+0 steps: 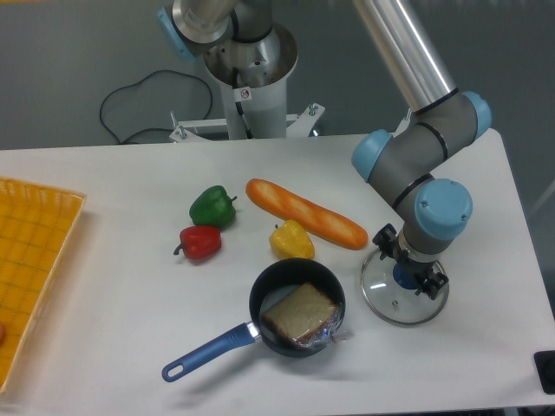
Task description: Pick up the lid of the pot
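The pot lid [392,301] is a round glass disc with a metal rim and a blue knob, lying flat on the white table at the right. My gripper [408,274] points straight down over the middle of the lid, right at the blue knob. The fingertips are wide open, not closed on the knob. The lid rests on the table.
A dark pan [297,307] with a blue handle holds a slice of bread, left of the lid. A baguette [305,213], a yellow pepper [291,240], a green pepper [212,207] and a red pepper [199,243] lie further left. An orange tray [35,260] sits at the left edge.
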Robot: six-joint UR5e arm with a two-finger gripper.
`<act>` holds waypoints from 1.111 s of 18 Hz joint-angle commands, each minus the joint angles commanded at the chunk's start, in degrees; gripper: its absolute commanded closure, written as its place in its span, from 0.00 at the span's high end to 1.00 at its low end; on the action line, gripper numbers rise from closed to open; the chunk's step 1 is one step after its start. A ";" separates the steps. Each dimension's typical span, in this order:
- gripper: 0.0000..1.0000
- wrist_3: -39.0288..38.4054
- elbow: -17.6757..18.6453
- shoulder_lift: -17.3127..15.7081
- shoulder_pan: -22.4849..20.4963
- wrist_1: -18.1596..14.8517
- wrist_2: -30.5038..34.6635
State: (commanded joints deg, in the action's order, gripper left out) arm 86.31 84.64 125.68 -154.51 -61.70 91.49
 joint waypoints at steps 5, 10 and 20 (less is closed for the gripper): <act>0.85 0.09 0.00 0.00 -0.09 0.00 -0.09; 0.71 0.09 -0.17 0.09 -0.18 -0.09 -0.09; 0.63 -0.70 -2.81 0.53 -0.18 -3.87 -0.26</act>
State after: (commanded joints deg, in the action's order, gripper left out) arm 85.61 81.83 126.21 -154.69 -65.57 91.23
